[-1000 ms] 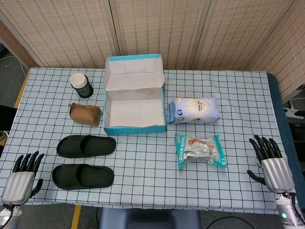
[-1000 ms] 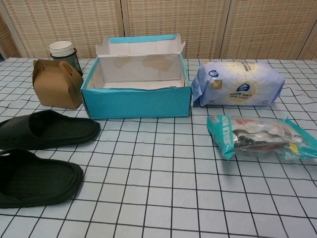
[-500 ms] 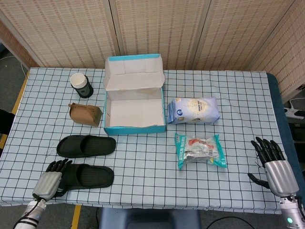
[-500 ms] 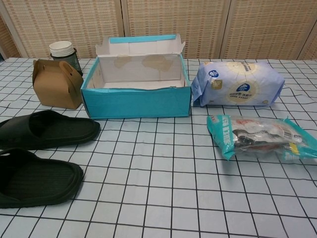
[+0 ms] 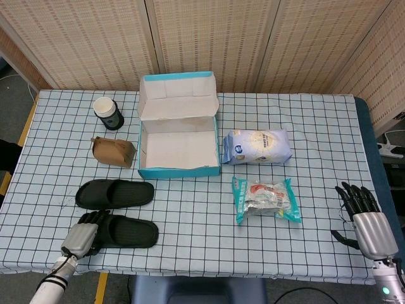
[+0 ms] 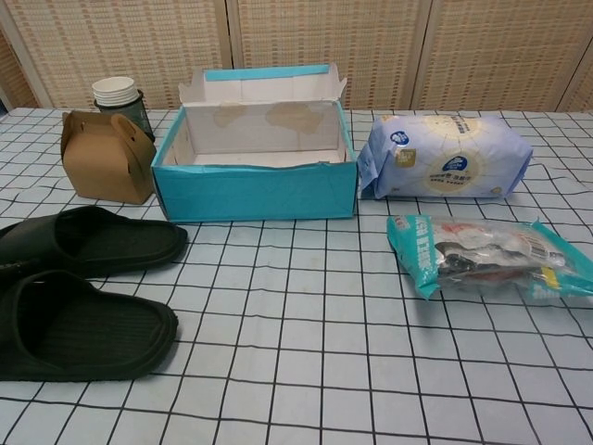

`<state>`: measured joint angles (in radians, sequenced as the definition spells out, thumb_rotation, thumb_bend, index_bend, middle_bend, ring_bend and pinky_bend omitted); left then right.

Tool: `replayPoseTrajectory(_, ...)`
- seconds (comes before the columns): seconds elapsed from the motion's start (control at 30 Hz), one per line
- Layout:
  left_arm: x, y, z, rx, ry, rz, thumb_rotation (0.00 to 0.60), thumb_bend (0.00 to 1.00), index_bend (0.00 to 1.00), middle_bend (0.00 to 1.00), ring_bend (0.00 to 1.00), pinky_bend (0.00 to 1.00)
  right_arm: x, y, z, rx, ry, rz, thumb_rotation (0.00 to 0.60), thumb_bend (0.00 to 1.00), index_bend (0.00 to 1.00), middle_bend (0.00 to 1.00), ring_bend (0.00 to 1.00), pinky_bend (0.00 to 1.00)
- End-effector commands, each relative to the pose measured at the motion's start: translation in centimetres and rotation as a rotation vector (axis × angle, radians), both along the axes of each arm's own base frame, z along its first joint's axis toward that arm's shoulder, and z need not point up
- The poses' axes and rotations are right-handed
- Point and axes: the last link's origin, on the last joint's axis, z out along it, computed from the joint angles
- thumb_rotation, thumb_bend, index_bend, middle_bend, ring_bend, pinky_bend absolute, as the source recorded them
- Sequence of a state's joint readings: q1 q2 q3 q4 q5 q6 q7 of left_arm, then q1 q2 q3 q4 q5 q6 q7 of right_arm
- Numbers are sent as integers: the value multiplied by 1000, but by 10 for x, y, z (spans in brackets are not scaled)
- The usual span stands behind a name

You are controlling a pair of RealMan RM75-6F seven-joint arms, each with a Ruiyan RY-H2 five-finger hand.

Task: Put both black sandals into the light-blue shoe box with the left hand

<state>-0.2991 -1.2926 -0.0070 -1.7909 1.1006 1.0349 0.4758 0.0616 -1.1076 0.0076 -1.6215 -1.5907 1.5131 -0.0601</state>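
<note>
Since the earlier frame, the near sandal (image 5: 126, 232) has been pushed rightward, its heel gripped by the left hand (image 5: 81, 237); the right hand (image 5: 366, 220) is held open, empty.

text: none legible | tissue pack (image 6: 445, 156), snack bag (image 6: 486, 257): print too small

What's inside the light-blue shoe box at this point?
Nothing visible: the light-blue shoe box shows only its bare white floor and lid flap in the head view. Both black sandals lie on the table; the left robot hand is at the nearer sandal's end.
</note>
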Motion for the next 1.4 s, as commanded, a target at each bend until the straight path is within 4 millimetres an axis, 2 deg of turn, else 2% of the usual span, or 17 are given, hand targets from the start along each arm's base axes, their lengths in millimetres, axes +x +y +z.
replayPoseTrajectory(0.03,5,1,4,10,11,-18,600,305,0,0,0,71,0,0,0,5,0,-2,600,42,0,0,0,0)
replayPoseTrajectory(0.3,18,-3,5,-3,28,-60,600,317,0,0,0,74,1,2,-1,22,-6,-1,600,43,0,0,0,0)
replayPoseTrajectory(0.47,26,-5,7,-16,50,-67,600,424,0,0,0,74,1,3,0,32,-8,-1,600,43,0,0,0,0)
replayPoseTrajectory(0.6,36,-10,4,-51,-8,-52,600,359,0,0,0,75,2,3,-1,37,-8,-3,600,43,0,0,0,0)
replayPoseTrajectory(0.9,46,1,-5,-78,-92,-72,600,299,0,0,0,75,2,5,0,39,-8,-5,600,43,0,0,0,0)
replayPoseTrajectory(1.17,48,6,-24,-124,-86,-85,600,291,0,0,0,91,2,5,2,38,-8,-9,600,44,0,0,0,0)
replayPoseTrajectory(1.3,45,9,-29,-115,-28,-103,600,295,0,0,0,100,2,5,3,36,-11,-10,600,47,0,0,0,0)
replayPoseTrajectory(1.4,41,11,-30,-72,9,-109,600,298,0,0,0,159,2,5,4,33,-13,-9,600,47,0,0,0,0)
